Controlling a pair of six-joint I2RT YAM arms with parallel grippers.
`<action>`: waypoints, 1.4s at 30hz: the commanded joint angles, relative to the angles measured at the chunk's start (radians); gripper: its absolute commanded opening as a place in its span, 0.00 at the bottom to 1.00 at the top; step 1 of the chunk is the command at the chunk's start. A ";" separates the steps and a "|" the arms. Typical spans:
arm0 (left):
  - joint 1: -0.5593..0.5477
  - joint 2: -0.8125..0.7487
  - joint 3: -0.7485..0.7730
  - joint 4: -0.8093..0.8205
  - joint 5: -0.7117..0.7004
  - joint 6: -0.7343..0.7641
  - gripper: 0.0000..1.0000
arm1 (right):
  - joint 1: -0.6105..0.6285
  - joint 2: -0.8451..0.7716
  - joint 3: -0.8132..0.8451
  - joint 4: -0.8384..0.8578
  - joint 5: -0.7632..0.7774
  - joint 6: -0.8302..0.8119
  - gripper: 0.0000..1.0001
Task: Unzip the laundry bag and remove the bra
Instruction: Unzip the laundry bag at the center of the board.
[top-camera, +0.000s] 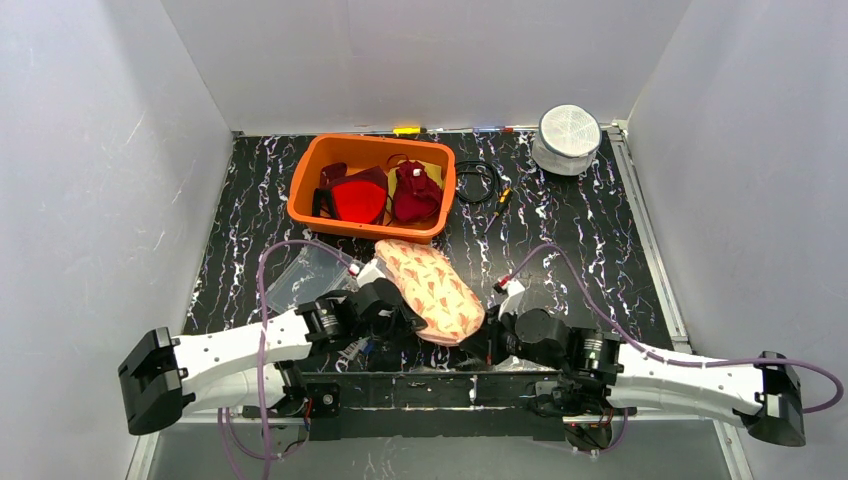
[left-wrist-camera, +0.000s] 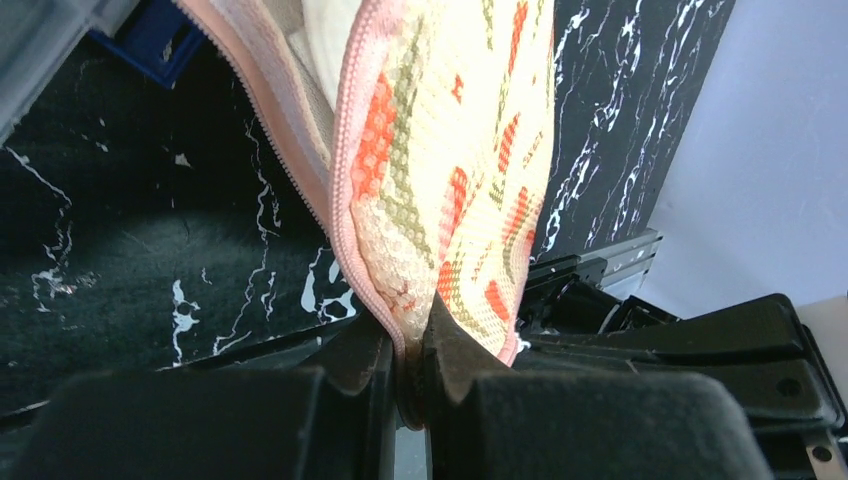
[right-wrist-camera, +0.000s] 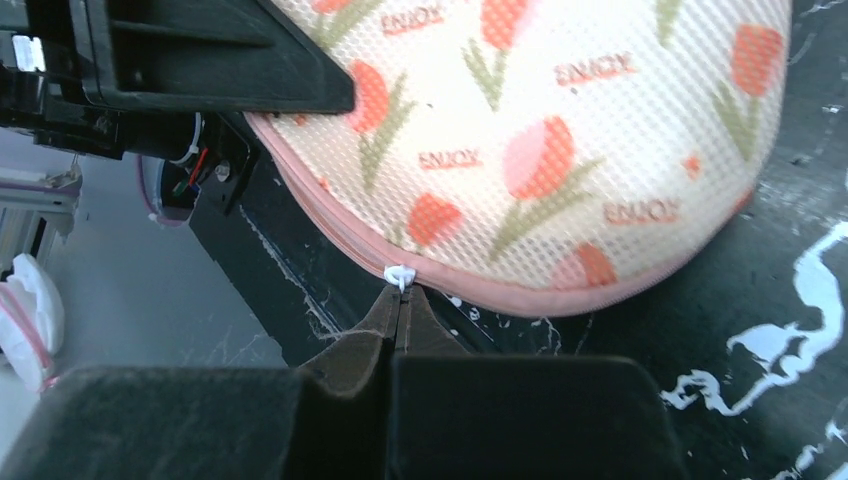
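The laundry bag (top-camera: 432, 290) is a cream mesh pouch with orange tulips and a pink zipper, held off the table between both arms near the front edge. My left gripper (left-wrist-camera: 412, 345) is shut on the bag's mesh edge (left-wrist-camera: 400, 290) beside the zipper track, which gapes open above it. My right gripper (right-wrist-camera: 401, 295) is shut on the small white zipper pull (right-wrist-camera: 399, 275) at the bag's (right-wrist-camera: 560, 130) pink rim. The bra is partly visible inside the bag.
An orange basket (top-camera: 372, 186) with red garments stands behind the bag. A round white mesh case (top-camera: 568, 138) sits at the back right, a black cable (top-camera: 478, 182) beside the basket, a clear plastic bag (top-camera: 300, 275) on the left.
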 joint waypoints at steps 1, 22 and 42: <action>0.045 -0.027 0.028 -0.039 -0.003 0.163 0.00 | 0.002 -0.086 0.022 -0.136 0.100 0.016 0.01; 0.236 0.122 0.011 0.086 0.447 0.400 0.66 | 0.003 -0.002 -0.019 0.016 0.038 0.017 0.01; -0.062 -0.227 -0.119 -0.147 0.201 -0.035 0.89 | 0.038 0.279 0.055 0.316 -0.078 -0.013 0.01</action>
